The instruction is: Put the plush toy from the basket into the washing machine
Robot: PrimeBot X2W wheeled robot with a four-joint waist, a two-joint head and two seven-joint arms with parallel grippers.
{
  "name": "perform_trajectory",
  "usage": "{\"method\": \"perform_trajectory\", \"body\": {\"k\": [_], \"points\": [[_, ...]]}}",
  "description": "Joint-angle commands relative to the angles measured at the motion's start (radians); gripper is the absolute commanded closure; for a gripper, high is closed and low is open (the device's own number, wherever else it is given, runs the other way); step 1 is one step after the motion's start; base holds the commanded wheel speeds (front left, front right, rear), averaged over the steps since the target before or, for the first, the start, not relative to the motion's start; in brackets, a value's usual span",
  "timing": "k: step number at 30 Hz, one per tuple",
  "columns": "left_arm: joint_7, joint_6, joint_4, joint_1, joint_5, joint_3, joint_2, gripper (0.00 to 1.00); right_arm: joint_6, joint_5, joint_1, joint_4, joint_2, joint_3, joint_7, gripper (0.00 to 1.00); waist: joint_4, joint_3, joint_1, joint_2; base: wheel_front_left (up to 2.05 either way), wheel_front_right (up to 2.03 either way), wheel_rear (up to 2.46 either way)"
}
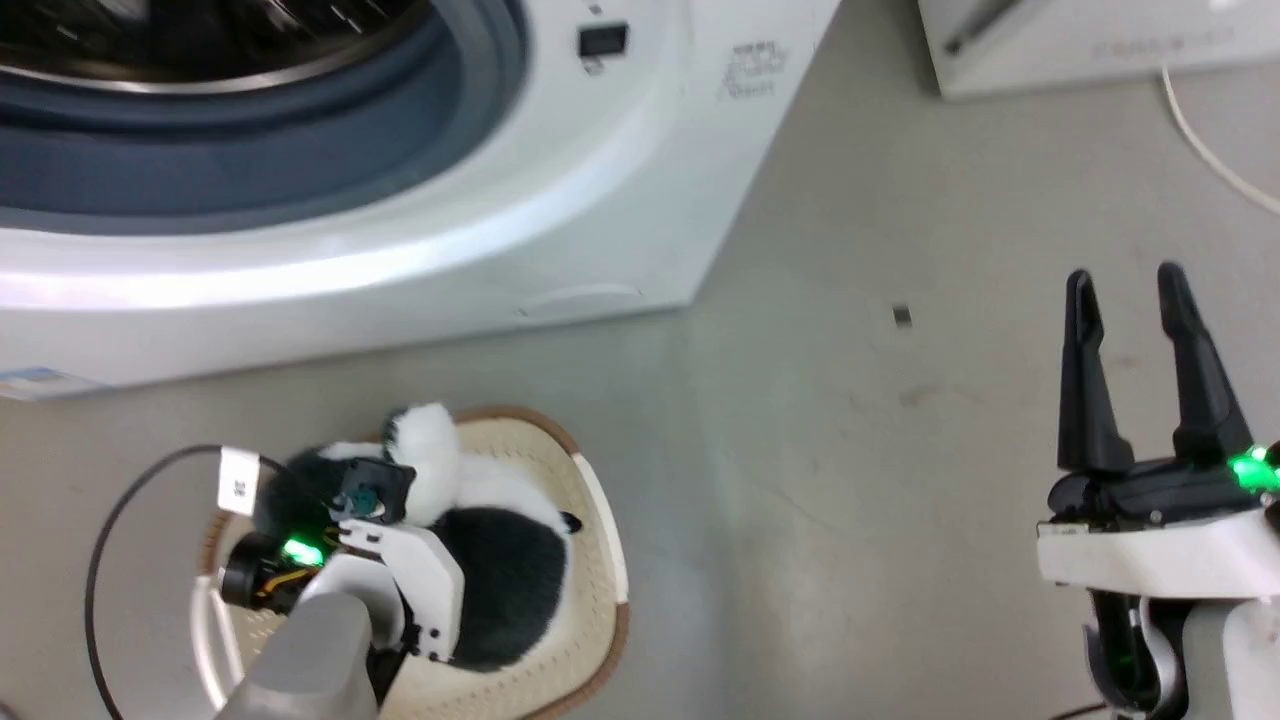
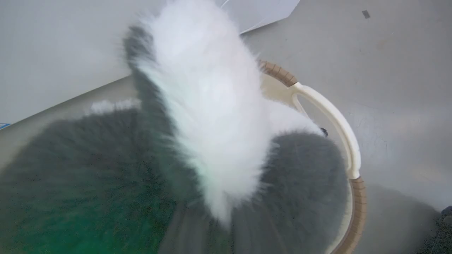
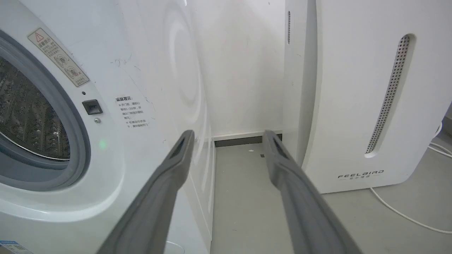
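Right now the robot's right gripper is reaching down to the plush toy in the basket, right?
No: the head view shows the left gripper down on the plush toy in the basket; the right gripper hangs open over the floor.

Long, fluffy black-and-white pile covers the plush toy point(image 1: 500, 590) at seven o'clock in the head view. It lies in the basket point(image 1: 585, 610), cream perforated plastic with a brown woven-look rim. At eleven o'clock, the washing machine point(image 1: 420, 240) shows a glossy white casing, grey rubber ring and shiny steel drum. The floor point(image 1: 850, 450) is smooth, matt grey, and the right pincer point(image 1: 1124, 275) matt black.
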Motion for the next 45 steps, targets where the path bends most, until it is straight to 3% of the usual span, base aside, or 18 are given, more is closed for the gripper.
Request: {"method": "perform_trajectory", "body": {"k": [1,12,27,36,45], "points": [[-0.01,-0.004,-0.026,0.027,-0.015,0.001,-0.002,1.0,-0.001,-0.012,0.018,0.006,0.001,0.0,-0.004,0.0,0.056,-0.09,0.0001,0.0,0.0,0.0,0.0],[-0.013,0.014,-0.408,0.267,-0.046,0.071,0.005,1.0,-0.001,-0.033,0.094,0.029,0.001,-0.002,-0.004,0.0,0.126,-0.248,0.0001,0.0,0.0,0.0,0.0],[-0.013,0.033,-0.883,0.448,-0.005,0.216,-0.021,1.0,-0.001,-0.028,0.134,0.023,0.001,0.0,-0.004,0.0,0.15,-0.294,0.0001,0.0,0.0,0.0,0.0],[-0.013,0.022,-1.115,0.368,0.03,0.303,0.002,1.0,-0.001,-0.023,0.107,0.005,0.001,0.014,-0.004,0.0,0.109,-0.214,0.0001,0.0,0.0,0.0,0.0],[-0.001,0.006,-1.099,0.114,0.002,0.352,0.097,1.0,-0.001,-0.005,0.04,-0.041,0.001,0.017,-0.004,0.0,0.036,-0.044,0.0001,0.0,0.0,0.0,0.0]]}}
